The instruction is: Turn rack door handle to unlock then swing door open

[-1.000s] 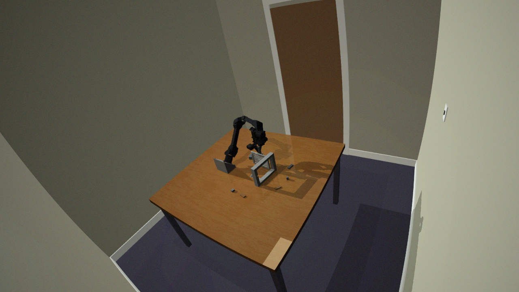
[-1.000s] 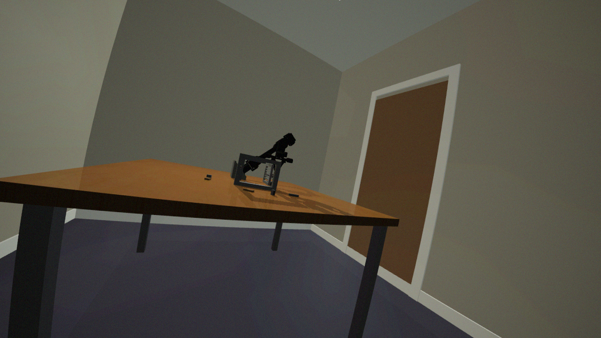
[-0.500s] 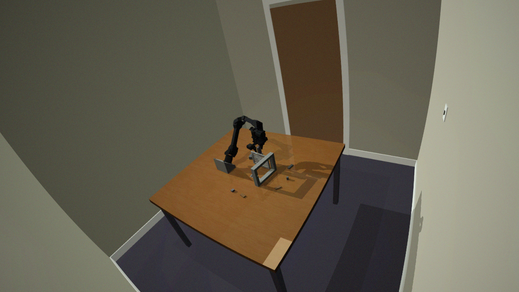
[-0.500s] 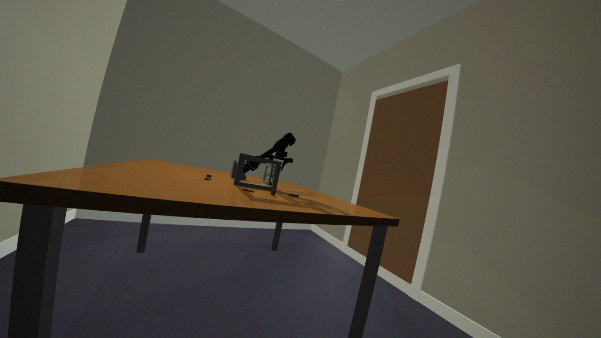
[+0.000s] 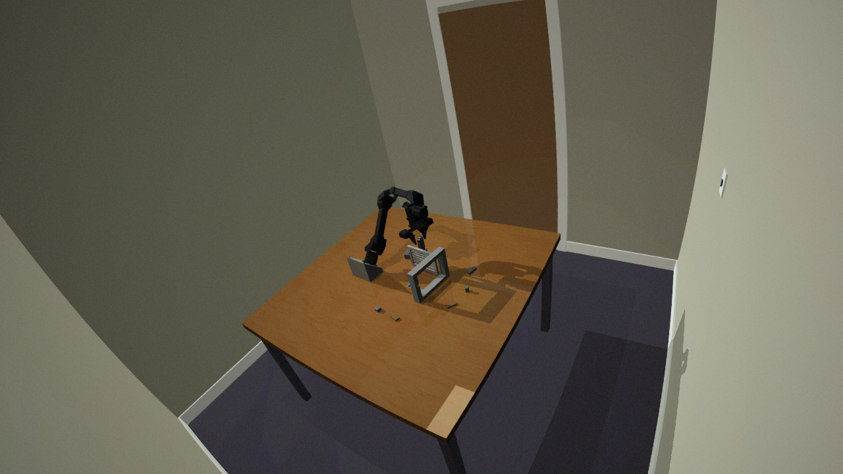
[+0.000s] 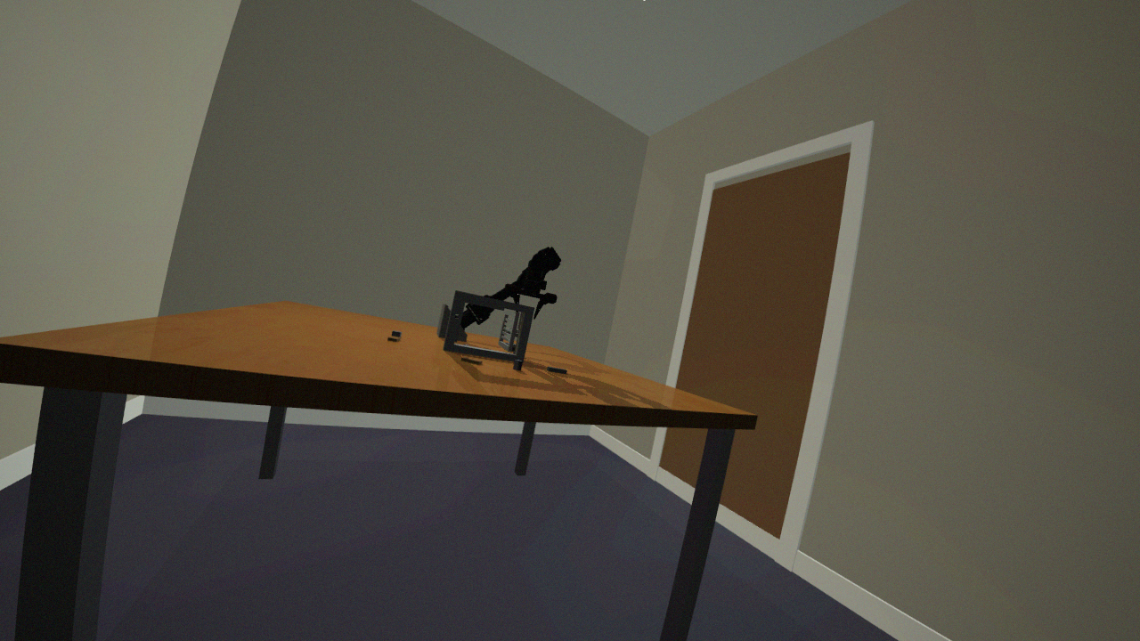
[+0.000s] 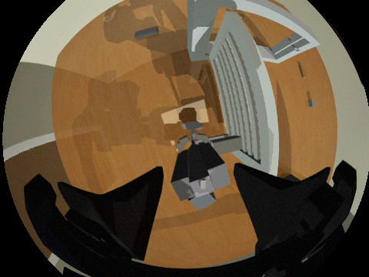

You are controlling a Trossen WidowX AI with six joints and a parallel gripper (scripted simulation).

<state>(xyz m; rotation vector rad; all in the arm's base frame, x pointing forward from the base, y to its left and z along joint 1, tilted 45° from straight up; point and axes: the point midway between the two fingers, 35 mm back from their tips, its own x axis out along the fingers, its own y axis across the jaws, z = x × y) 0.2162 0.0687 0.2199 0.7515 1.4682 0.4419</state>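
Observation:
My gripper [image 5: 419, 239] [image 6: 527, 309] [image 7: 199, 171] is open. Its fingers stand on either side of the dark handle [image 7: 197, 159] with a gap on both sides in the wrist view. The handle has grey blocks at its near end and a grey arm joining it to the door. The slatted grey door [image 5: 419, 257] [image 6: 505, 330] [image 7: 269, 111] stands swung well out from the frame [image 5: 415, 288] [image 6: 451, 319] [image 7: 204, 15]. Its exact angle and how far the handle is turned are hard to tell.
A dark block [image 5: 471, 270] [image 7: 147, 32] and a small cube [image 5: 466, 289] lie beyond the frame on the table [image 5: 330, 330] [image 6: 263, 343]. Other small pieces [image 5: 377, 309] [image 5: 394, 318] lie in front. A grey panel [image 5: 364, 269] stands at the arm's base.

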